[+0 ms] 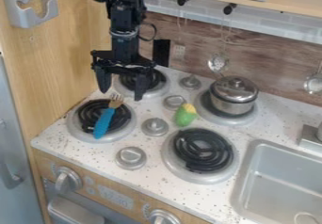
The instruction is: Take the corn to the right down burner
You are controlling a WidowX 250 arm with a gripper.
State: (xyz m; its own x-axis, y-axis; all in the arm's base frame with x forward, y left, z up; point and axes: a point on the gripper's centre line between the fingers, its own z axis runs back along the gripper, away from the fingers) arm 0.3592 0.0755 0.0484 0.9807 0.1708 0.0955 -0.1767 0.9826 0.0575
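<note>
Camera view: gripper [121, 94] open above back left corner of counter [157, 181]; corn [184, 116] ungrasped. Likely approach step; next, shift right, lower.

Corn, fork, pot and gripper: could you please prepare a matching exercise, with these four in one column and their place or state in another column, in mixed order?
1. corn
2. fork
3. pot
4. gripper

A. on the upper right burner
B. open, empty
C. on the counter, off the burners
D. on the lower left burner

Pairs: 1-C; 2-D; 3-A; 4-B
</note>
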